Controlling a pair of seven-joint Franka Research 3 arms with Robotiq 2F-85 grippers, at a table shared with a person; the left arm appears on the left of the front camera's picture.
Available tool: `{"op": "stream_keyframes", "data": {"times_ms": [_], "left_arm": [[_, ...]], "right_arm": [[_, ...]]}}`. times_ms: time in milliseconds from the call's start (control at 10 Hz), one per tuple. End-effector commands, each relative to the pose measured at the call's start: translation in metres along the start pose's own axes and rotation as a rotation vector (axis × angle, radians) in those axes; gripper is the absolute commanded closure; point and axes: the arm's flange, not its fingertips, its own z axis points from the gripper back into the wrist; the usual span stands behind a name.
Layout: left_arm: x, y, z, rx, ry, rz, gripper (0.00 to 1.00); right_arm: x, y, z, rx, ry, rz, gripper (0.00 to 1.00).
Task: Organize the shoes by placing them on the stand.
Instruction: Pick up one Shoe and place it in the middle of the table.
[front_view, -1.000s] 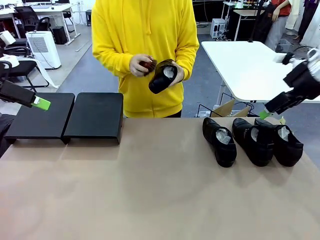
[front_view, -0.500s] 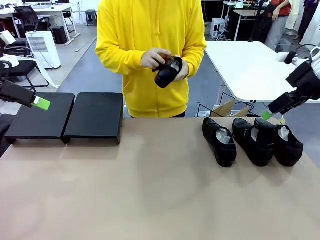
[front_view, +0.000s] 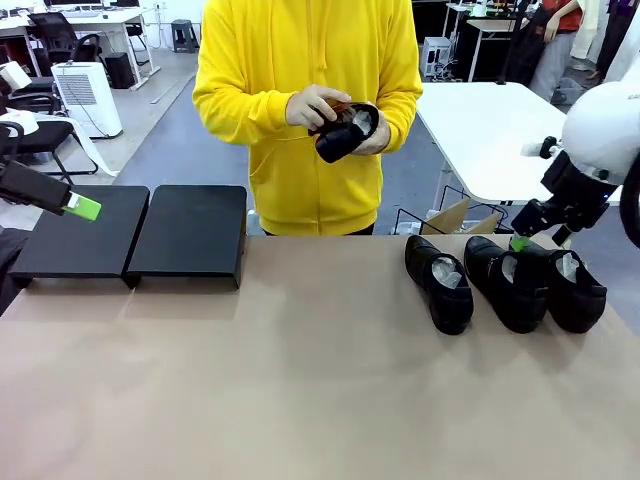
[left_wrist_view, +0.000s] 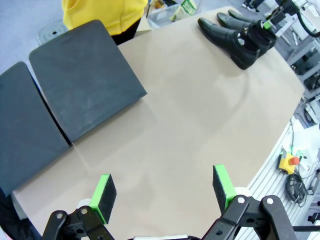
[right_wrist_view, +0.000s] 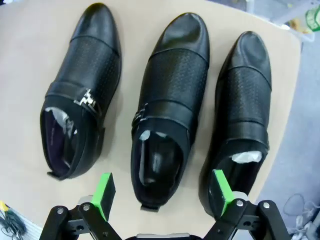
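**Tight squeeze over the shoe row**

Closest to us, the table (front_view: 320, 400) offers open running room, and the trouble starts further up on the right. Three shoes (front_view: 508, 283) lie packed side by side, heels toward us. The right gripper (right_wrist_view: 161, 194) hangs over those heels with its fingers spread wide and nothing between them.

From its wrist view the middle shoe (right_wrist_view: 167, 100) sits under the gap, but one finger (right_wrist_view: 220, 190) hangs over the heel of the outer shoe (right_wrist_view: 240, 115). Come straight down from here and I'd expect that finger to land on the neighbour, shove it aside or wedge between the two. The leather is glossy as well, so a shallow pinch could slip mid-lift.

Across on the far left sits the stand (front_view: 190, 235), well apart from the row, with no shoe on it yet. That means a long carry. The left gripper (left_wrist_view: 162, 192), fingers also spread and empty, hovers at the stand's left end, so the two arms could crowd each other there.

Farthest back, the person (front_view: 300, 60) holds the fourth shoe (front_view: 345, 135) in both hands above the far edge. If they reach in during the carry, hands and arm could meet.
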Motion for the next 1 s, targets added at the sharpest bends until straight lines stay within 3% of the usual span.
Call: {"op": "stream_keyframes", "data": {"times_ms": [0,100,300,900], "left_arm": [[0.000,0.001,0.001,-0.018,-0.009,-0.014,0.00],[0.000,0.001,0.001,-0.018,-0.009,-0.014,0.00],[0.000,0.001,0.001,-0.018,-0.009,-0.014,0.00],[0.000,0.001,0.001,-0.018,-0.009,-0.014,0.00]], "right_arm": [[0.008,0.001,0.002,-0.033,0.020,-0.048,0.00],[0.008,-0.001,0.000,-0.054,0.024,-0.059,0.12],[0.004,-0.001,-0.002,-0.086,0.021,-0.104,0.46],[-0.002,-0.007,-0.046,-0.070,0.058,-0.182,0.46]]}}
